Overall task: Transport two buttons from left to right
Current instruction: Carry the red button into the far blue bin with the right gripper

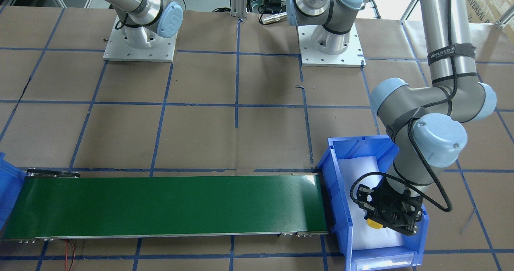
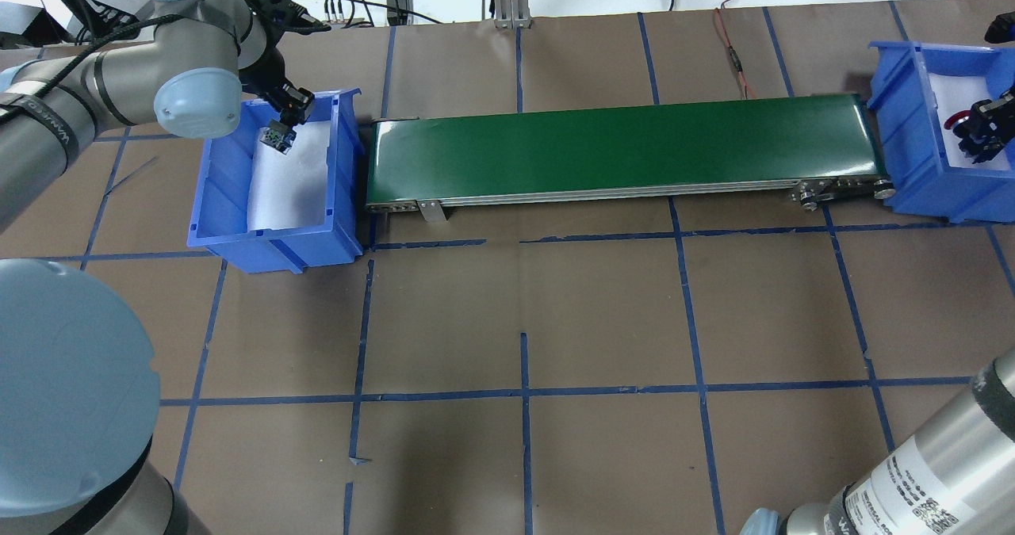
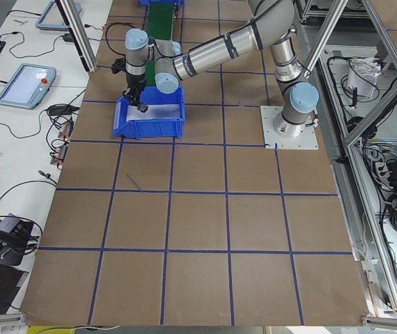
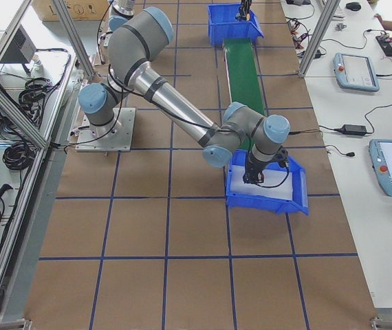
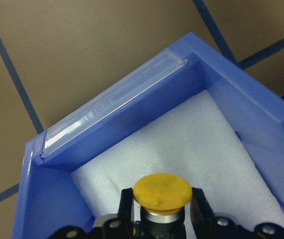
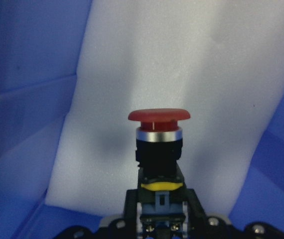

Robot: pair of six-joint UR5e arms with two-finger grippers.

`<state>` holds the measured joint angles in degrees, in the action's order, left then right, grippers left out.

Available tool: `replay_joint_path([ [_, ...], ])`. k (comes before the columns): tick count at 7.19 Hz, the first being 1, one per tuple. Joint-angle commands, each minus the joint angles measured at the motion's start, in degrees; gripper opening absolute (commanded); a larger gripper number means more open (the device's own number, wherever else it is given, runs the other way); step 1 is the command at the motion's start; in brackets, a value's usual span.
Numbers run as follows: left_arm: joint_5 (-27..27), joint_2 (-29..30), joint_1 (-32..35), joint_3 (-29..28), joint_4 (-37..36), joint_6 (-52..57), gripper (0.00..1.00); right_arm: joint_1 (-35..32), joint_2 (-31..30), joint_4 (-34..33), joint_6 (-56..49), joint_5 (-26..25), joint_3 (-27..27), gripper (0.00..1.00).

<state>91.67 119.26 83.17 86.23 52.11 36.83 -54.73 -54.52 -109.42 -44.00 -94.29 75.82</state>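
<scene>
Found left gripper (image 5: 162, 206) clamped on yellow-capped black push-button switch (image 5: 162, 190) inside blue plastic bin (image 5: 246, 94); warranted vertical lift clearing its wall before green belt (image 1: 168, 206).

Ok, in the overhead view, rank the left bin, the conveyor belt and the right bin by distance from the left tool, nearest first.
1. Left bin: directly under the left tool.
2. Conveyor belt: beside that bin, mid-table.
3. Right bin: at the belt's far end.
</scene>
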Motion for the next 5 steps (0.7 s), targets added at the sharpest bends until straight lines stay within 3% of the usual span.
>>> replay_joint_path([
  [1,0.2,0.5,1.5,0.1,-0.2,0.0,0.28,0.3,1.7,-1.9,-0.1,0.0,-0.1,0.10],
  [5,0.0,0.7,1.6,0.1,-0.2,0.0,0.28,0.3,1.5,-2.0,-0.1,0.0,-0.1,0.26],
])
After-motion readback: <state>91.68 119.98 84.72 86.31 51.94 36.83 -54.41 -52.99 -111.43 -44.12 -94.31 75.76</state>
